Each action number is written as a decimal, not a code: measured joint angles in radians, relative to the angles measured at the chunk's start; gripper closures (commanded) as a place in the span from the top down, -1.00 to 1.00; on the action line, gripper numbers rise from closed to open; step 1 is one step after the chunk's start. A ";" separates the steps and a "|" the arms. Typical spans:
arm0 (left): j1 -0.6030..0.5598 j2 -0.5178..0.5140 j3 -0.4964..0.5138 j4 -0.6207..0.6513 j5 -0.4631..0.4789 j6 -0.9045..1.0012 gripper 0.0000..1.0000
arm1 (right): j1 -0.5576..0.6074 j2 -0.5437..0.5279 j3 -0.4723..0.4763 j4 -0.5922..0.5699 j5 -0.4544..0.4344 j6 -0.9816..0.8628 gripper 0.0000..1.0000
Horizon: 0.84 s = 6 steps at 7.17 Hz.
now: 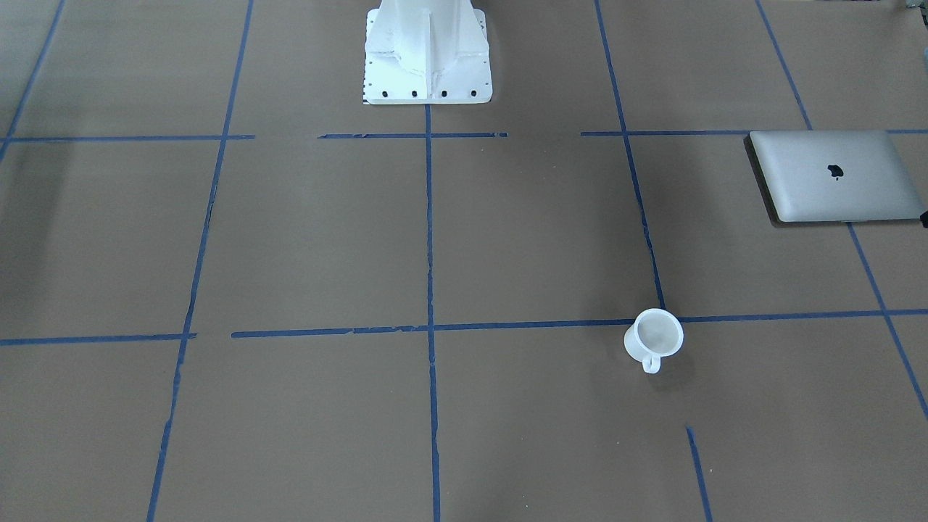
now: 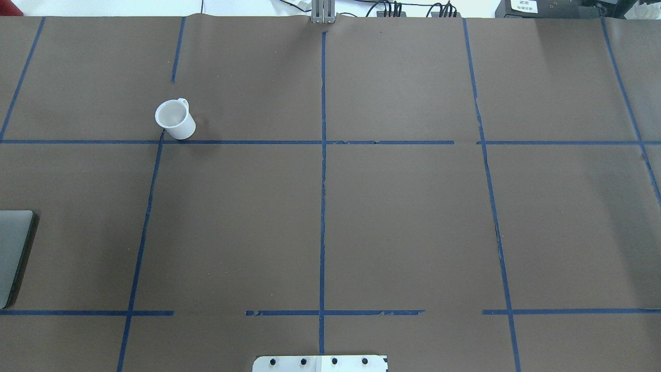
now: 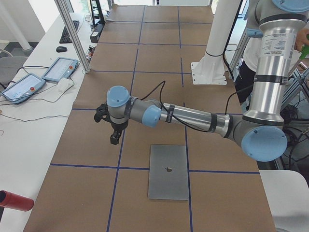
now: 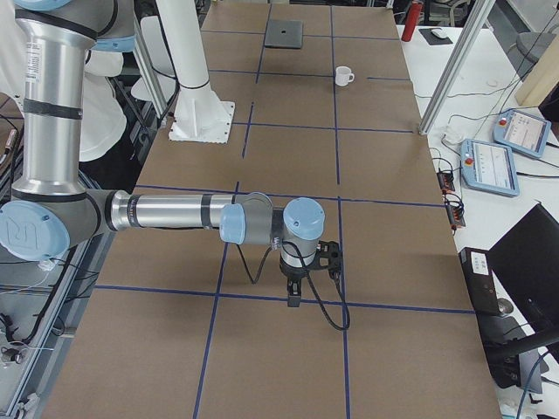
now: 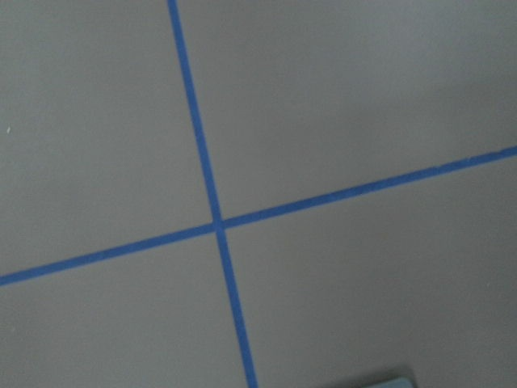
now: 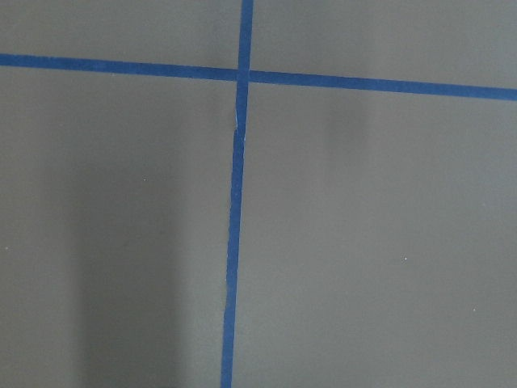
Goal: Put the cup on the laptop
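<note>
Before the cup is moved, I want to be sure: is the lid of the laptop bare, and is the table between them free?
Yes. The laptop has a lid wholly bare but for its logo. Between it and the cup lies only brown table with blue tape lines. Nowhere is crowded; the cup stands alone.

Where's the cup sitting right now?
In the overhead view, the cup stands upright on the robot's left half, at a blue tape crossing, apart from the laptop.

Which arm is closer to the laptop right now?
Left. The left gripper hangs over the table close beside the laptop; the right gripper is far off, toward the table's opposite end.
</note>
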 measured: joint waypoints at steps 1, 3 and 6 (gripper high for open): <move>0.072 -0.116 0.061 -0.003 0.002 -0.076 0.99 | 0.000 0.000 0.000 0.000 0.000 0.000 1.00; 0.182 -0.313 0.188 -0.012 0.034 -0.211 0.99 | 0.000 0.000 0.000 0.000 0.000 0.000 1.00; 0.302 -0.456 0.332 -0.100 0.137 -0.391 0.99 | 0.000 0.000 0.000 0.000 0.000 0.000 1.00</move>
